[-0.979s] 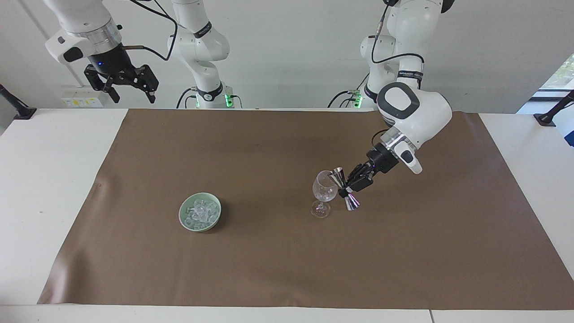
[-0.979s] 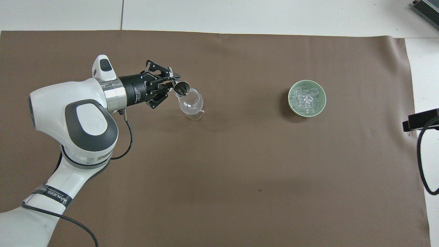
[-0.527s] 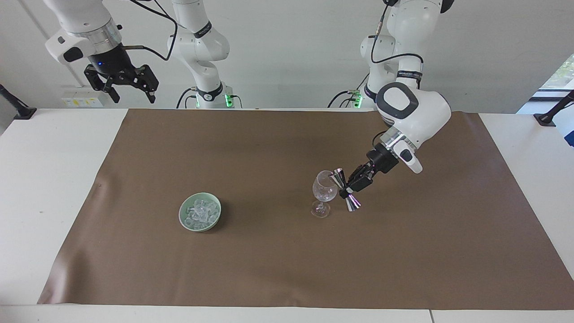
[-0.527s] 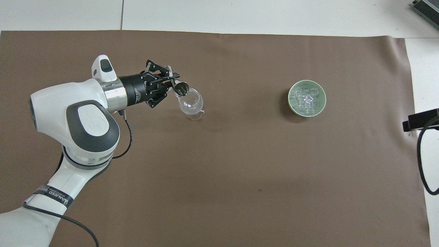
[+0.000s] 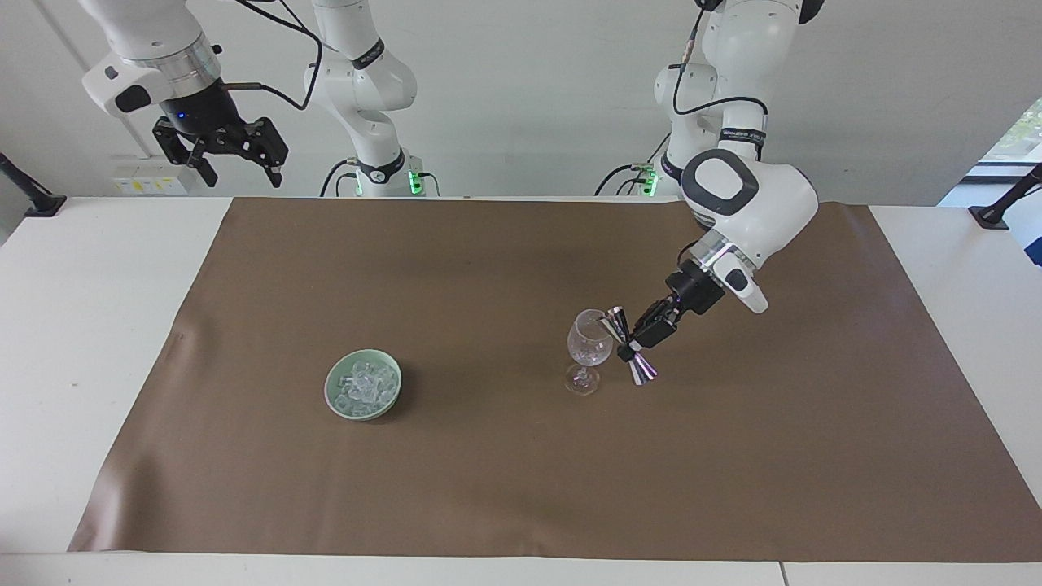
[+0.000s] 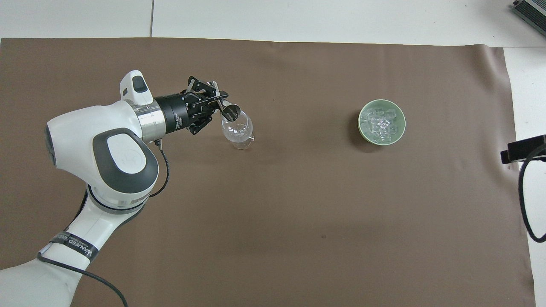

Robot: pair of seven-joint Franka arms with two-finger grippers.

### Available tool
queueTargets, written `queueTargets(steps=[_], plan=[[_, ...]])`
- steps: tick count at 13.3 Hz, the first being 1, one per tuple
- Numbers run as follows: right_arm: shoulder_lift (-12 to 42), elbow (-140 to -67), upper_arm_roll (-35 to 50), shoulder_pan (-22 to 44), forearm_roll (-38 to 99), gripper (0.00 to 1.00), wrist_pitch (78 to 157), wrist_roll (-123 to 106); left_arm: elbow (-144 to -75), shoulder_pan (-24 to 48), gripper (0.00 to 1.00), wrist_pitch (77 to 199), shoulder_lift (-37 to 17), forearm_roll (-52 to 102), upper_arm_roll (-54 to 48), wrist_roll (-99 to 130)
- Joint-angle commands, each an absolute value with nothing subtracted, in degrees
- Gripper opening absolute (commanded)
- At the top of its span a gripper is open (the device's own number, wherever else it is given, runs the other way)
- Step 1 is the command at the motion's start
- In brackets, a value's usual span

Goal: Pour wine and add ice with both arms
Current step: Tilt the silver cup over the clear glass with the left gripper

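The right gripper [image 5: 232, 163] hung high over the table's [image 5: 98, 325] edge at the right arm's end, waiting; its fingers stood apart with nothing between them, and in the overhead view only a dark corner of it showed at the frame's edge. The left arm's [image 6: 111, 153] lower links were cut off at the bottom of the overhead view, and its upper links ran out of the top of the facing view. The left gripper [image 5: 633, 340] was clamped on the waist of a steel jigger [image 5: 628, 347], and its fingers hid that waist, so only the two cones could be made out. The jigger was tilted well off upright, its long axis slanting, with the upper cone's mouth [image 6: 231, 112] leaning over the rim of the glass [image 5: 589, 343] and the lower cone pointing down and away, toward the left arm's end. Whether the upper cone touched the rim could not be told, and no liquid could be made out. The glass stood upright on the brown mat [image 5: 521, 456], something clear lying in its bowl that could not be told apart from the glass itself. The ice [image 5: 363, 386] lay heaped in a pale green bowl [image 5: 333, 399], well apart from the glass toward the right arm's end of the mat and a little farther from the robots than the glass.
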State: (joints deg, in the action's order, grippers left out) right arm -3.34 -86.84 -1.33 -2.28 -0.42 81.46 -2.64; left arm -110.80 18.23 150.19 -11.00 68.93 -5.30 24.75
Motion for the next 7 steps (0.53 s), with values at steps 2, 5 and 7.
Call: queueTargets(steps=[2,5,7], plan=[[-4.04,-87.54,-1.32,-2.29,0.18,1.00,81.91,-2.02,-112.15,19.16,0.00,151.96,-9.84,69.00,-4.66,22.24],[-4.13,-87.54,-1.32,-2.29,0.18,1.00,81.91,-2.02,-111.97,19.07,0.00,151.96,-9.93,68.91,-4.66,19.35],[-4.13,-87.54,-1.32,-2.29,0.18,1.00,81.91,-2.02,-111.80,18.90,0.00,151.88,-10.02,68.73,-4.66,17.59]])
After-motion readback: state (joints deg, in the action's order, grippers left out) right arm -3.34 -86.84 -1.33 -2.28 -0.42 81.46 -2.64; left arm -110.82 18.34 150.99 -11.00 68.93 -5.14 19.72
